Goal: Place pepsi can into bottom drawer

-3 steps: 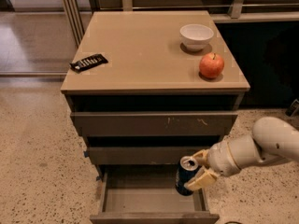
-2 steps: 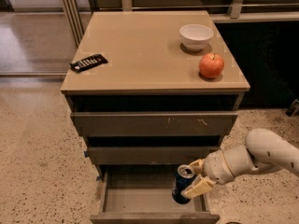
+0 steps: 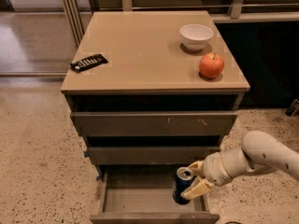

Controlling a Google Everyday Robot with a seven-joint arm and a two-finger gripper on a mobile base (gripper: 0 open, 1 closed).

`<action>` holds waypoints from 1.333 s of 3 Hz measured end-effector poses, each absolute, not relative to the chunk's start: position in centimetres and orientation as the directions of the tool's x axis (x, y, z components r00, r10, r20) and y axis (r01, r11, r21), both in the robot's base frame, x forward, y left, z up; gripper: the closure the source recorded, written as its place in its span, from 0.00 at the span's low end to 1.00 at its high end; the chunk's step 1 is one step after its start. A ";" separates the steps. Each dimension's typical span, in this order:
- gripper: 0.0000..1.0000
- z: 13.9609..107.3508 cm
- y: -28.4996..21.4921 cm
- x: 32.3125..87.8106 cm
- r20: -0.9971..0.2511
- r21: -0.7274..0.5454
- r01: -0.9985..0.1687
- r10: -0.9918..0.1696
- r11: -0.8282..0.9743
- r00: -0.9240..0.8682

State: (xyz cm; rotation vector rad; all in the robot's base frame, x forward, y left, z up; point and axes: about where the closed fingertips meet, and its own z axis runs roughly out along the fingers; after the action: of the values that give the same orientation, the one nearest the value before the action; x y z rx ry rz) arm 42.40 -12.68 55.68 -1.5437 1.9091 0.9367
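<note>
Dropped lower and a touch leftward over the last second: pepsi can (image 3: 182,186), now sunk into the open bottom drawer (image 3: 135,199), right-hand side, upright, silver top showing just below the middle drawer (image 3: 152,156). Pinched between the two fingers of the gripper (image 3: 190,178), jaws closed onto the can, arm reaching in from the right. Hard to say whether touching the drawer floor or just above it. Up on the cabinet top (image 3: 140,45): red apple (image 3: 211,65) and white bowl (image 3: 196,35) near the right edge, close but apart; black remote-like bar (image 3: 88,62) at the left edge.
</note>
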 end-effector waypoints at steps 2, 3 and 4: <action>1.00 42.7 -11.3 46.3 -0.787 0.040 -0.995 -0.611 0.086 -0.085; 1.00 39.3 -10.6 46.1 -0.809 0.071 -0.993 -0.576 0.095 -0.113; 1.00 39.1 -10.6 46.2 -0.806 0.064 -0.993 -0.583 0.094 -0.107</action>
State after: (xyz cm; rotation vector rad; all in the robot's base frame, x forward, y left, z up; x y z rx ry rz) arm 46.18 -10.56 39.13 -1.5513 1.7625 0.8580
